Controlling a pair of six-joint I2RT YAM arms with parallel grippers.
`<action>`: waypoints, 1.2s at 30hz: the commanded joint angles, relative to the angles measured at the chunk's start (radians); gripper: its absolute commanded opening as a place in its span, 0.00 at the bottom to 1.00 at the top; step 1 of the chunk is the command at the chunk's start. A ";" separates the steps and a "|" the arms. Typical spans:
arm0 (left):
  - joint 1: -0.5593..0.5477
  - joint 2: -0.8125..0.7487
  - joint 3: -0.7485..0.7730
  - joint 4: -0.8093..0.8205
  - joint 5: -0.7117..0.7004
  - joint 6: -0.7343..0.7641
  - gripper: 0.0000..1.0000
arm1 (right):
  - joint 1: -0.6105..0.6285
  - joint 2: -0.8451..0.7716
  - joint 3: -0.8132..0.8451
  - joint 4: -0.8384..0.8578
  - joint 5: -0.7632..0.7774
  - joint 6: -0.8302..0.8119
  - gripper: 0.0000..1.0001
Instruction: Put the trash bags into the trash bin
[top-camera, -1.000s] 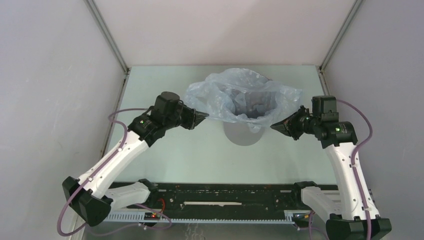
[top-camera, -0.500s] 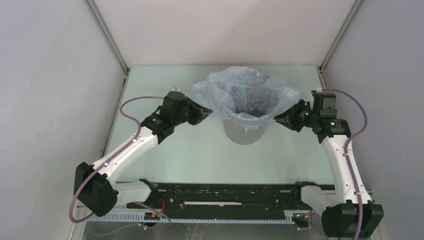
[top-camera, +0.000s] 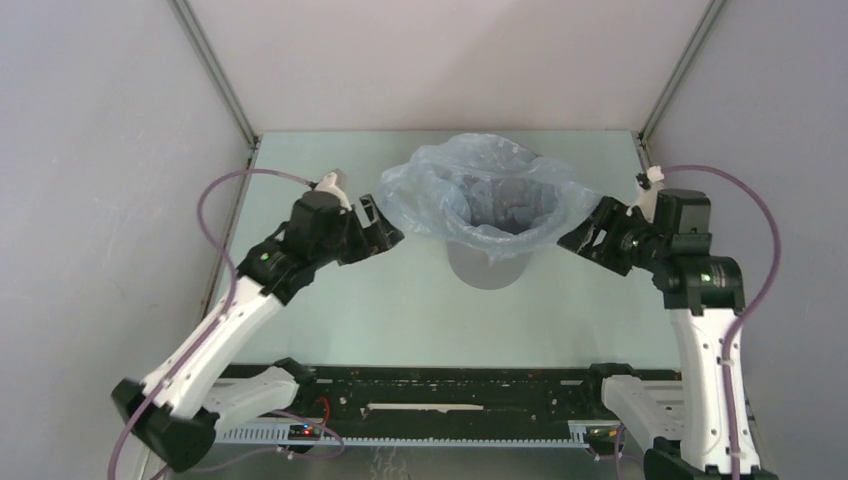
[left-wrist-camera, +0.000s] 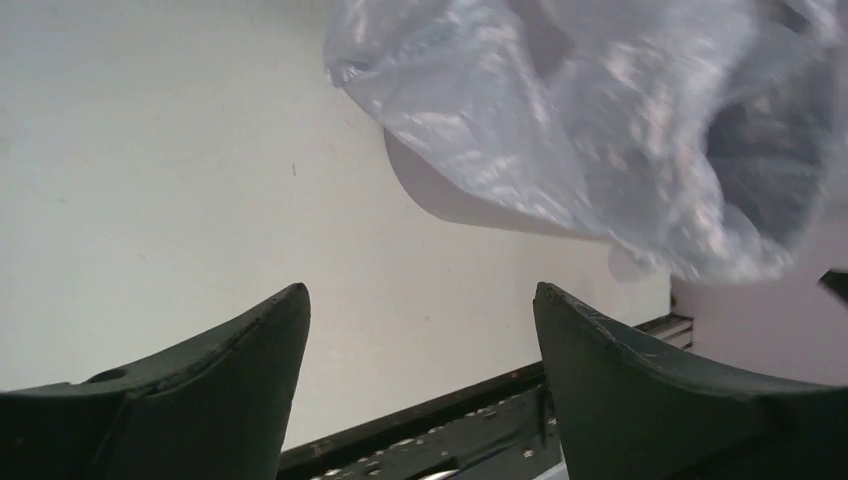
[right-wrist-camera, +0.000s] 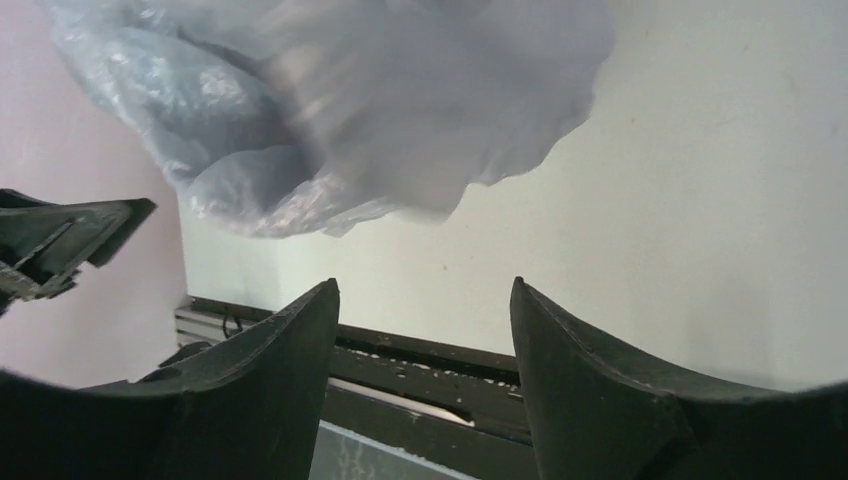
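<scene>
The thin, wrinkled, pale blue translucent plastic bag (top-camera: 425, 188) sits with its body inside the light grey round plastic bin (top-camera: 484, 270), at the far middle of the pale green tabletop (top-camera: 360, 320). Its mouth flares open over the rim. The left claw (top-camera: 385, 226) is released, its fingers spread with nothing between them, just beside the bag's left flap. The right claw (top-camera: 581, 233) is likewise released and empty, just beside the right flap.

We judge the lining step to be nearly done. What remains is probably to draw the overhanging film down around the rim, or simply to back away. The right wrist view is blurred, so we cannot tell whether the film lies snug all round.

Drawing the film down calls for a gentle pinch on loose film without tipping the light bin. There is open tabletop to the near side and on both flanks. The enclosure walls stand close behind the bin and outside each arm, so retreat is best made towards the near edge.
</scene>
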 joint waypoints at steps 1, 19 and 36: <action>0.003 -0.162 0.042 -0.065 -0.036 0.275 0.88 | 0.040 -0.023 0.148 -0.120 0.082 -0.165 0.73; 0.215 0.181 0.384 0.066 0.333 0.840 0.97 | 0.243 0.165 0.351 0.244 0.068 -1.163 0.82; 0.276 0.429 0.465 0.197 0.672 0.746 0.81 | 0.254 0.372 0.416 0.121 0.052 -1.467 0.74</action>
